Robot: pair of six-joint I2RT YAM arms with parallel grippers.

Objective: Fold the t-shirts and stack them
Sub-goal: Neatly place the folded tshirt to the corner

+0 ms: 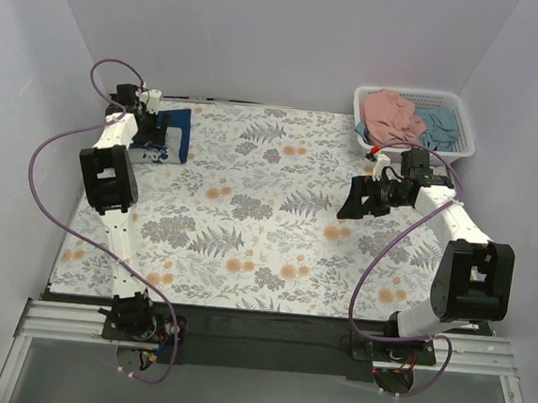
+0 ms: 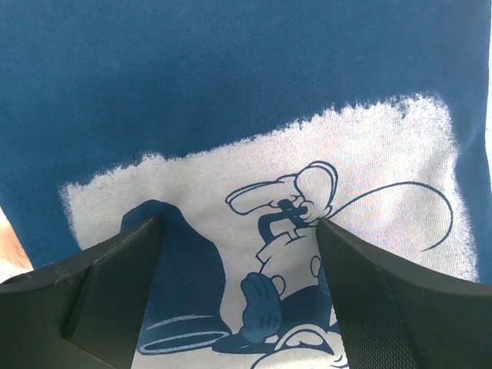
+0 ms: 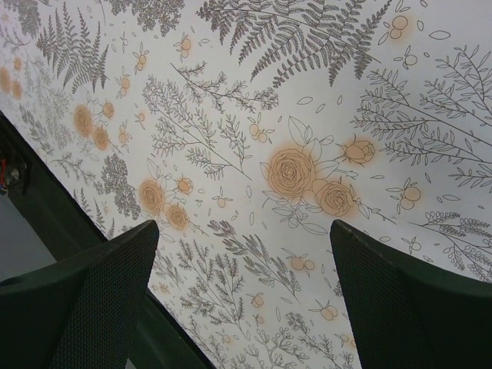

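L arm (image 1: 111,178) far-left, L fingers (image 2: 100,284) apart; R arm (image 1: 470,276) mid-right, R fingers (image 3: 407,300) wide.

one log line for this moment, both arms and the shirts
left gripper open over folded navy t-shirt | right gripper open, empty, above tablecloth | pink t-shirt, teal t-shirt in basket

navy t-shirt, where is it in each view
Top external: navy t-shirt folded, far left on the floral tablecloth.
Left wrist: fills the frame, behind the open left gripper.
Right wrist: not in it.
Shared landmark: the floral tablecloth, seen in the top and right wrist views.
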